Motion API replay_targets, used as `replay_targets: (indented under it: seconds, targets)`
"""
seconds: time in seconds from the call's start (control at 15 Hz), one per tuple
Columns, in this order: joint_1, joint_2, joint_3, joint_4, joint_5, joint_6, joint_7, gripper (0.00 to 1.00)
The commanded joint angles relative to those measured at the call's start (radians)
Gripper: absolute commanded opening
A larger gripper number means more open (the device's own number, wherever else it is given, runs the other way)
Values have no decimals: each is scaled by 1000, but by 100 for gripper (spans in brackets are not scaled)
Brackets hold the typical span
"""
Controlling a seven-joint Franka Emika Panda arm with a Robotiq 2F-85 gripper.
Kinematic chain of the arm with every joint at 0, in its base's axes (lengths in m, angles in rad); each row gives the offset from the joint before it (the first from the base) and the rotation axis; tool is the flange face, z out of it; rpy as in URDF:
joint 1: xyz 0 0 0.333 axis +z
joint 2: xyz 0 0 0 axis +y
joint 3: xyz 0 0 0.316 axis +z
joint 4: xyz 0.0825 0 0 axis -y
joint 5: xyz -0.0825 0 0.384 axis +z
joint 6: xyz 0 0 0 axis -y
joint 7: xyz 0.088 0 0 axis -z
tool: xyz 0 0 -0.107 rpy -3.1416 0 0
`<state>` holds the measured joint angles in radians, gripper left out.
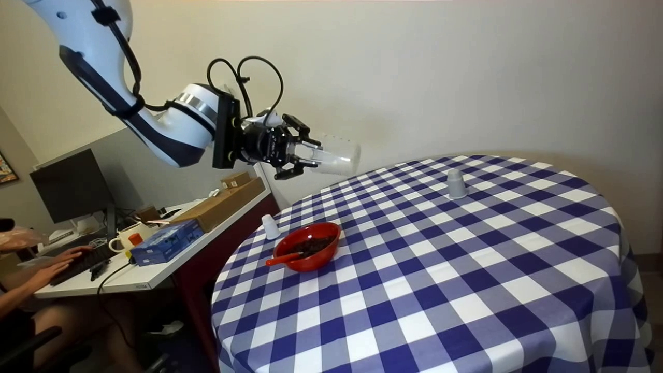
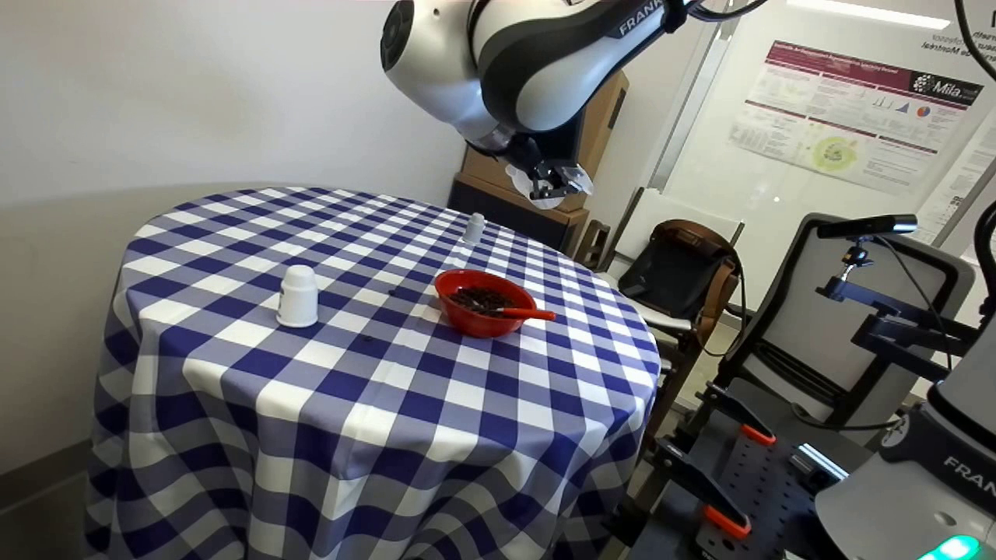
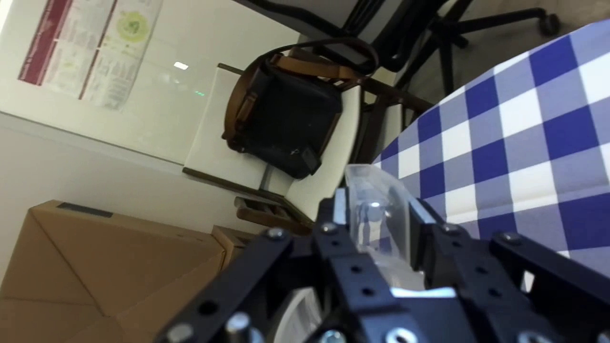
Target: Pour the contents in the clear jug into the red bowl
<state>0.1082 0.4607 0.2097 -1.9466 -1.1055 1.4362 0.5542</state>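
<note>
Fingers of the gripper are clenched on a clear part of the jug, by its look the handle. The jug hangs in the air above the level of the cloth-covered table, tipped over onto its side; whether it holds anything is too unclear to tell. In both exterior views it appears beyond the red bowl and apart from it. The bowl stands upright, close to the table's left edge in an exterior view, where a white container stands just past its rim near that same edge. Another container stands toward the far edge. Dark pieces lie in the bowl, and a utensil leans on its rim, red handle outward. Past the left edge, a blue box sits near the corner of a desk. In the wrist view, a bag sits on a chair beyond the table's edge.
</note>
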Motion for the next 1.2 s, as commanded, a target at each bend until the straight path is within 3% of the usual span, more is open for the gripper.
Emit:
replay_targets:
  seconds: [0.0,0.73,1.13]
  targets:
    - [-28,-49,-35,15,147,107,-47,12]
    - [-116,-115,-183,44,599,336,-217,11]
    - [-161,-95,-246,34,750,459,-337,11]
